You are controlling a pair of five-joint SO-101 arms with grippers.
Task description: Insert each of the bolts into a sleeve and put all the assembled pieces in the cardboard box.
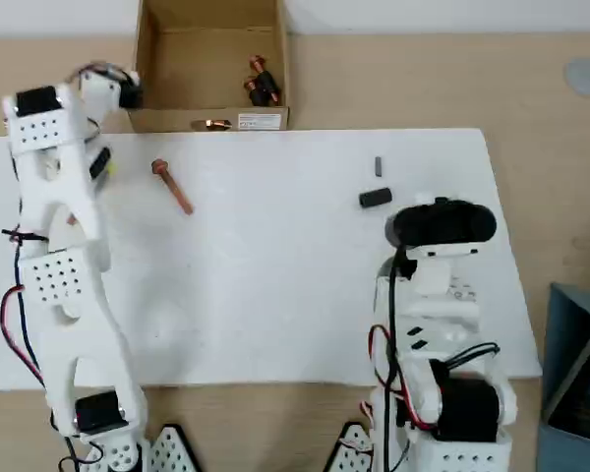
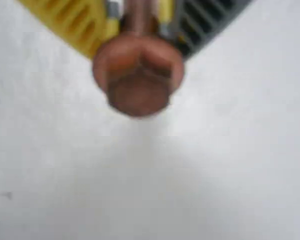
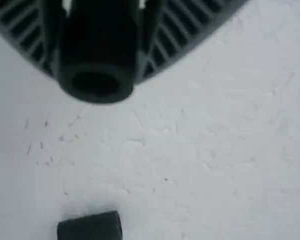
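My left gripper is shut on a copper bolt, whose head faces the camera just above the white mat. My right gripper is shut on a black sleeve, open end outward, held over the mat. A second black sleeve lies on the mat close by, and the high view shows this sleeve just ahead of the right arm. A loose copper bolt lies on the mat near the left arm. The cardboard box at the back holds assembled pieces.
Another copper piece lies against the box's front wall. A small dark pin-like part rests on the white mat behind the sleeve. A blue-grey bin stands at the right edge, off the mat.
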